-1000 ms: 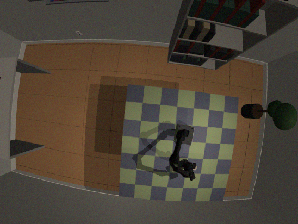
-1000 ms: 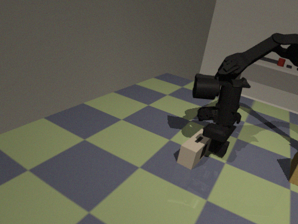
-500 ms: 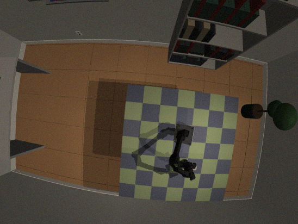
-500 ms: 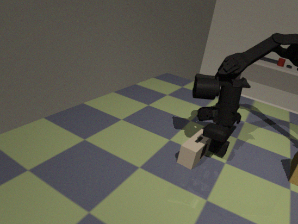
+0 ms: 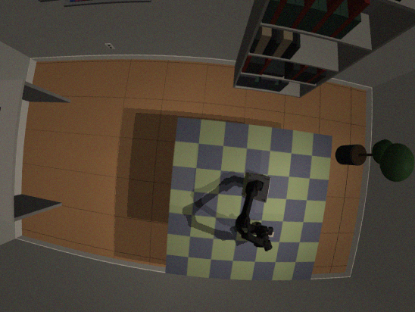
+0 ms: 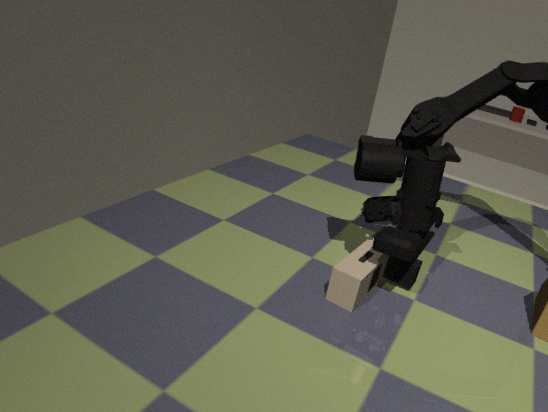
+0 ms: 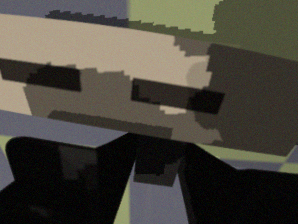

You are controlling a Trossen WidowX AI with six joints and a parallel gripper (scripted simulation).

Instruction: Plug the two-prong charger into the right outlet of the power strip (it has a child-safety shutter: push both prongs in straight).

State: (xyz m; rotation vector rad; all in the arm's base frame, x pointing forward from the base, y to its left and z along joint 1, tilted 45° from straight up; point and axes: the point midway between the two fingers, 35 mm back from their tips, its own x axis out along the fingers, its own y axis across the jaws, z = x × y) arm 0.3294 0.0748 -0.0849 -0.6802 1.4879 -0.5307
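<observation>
The beige power strip lies on the checkered surface, with two dark recesses in its top. The left one and the right one show in the wrist view, partly in shadow. My gripper is low at one long side of the strip, shut on a small dark block, the charger. In the wrist view the charger lies just below the strip's near edge, under the right recess. Its prongs are not visible. I cannot tell whether it touches the strip.
A tan wooden block stands at the right edge of the exterior view. The arm's base plate is on the checkered surface. A bookshelf and a potted plant stand beyond it.
</observation>
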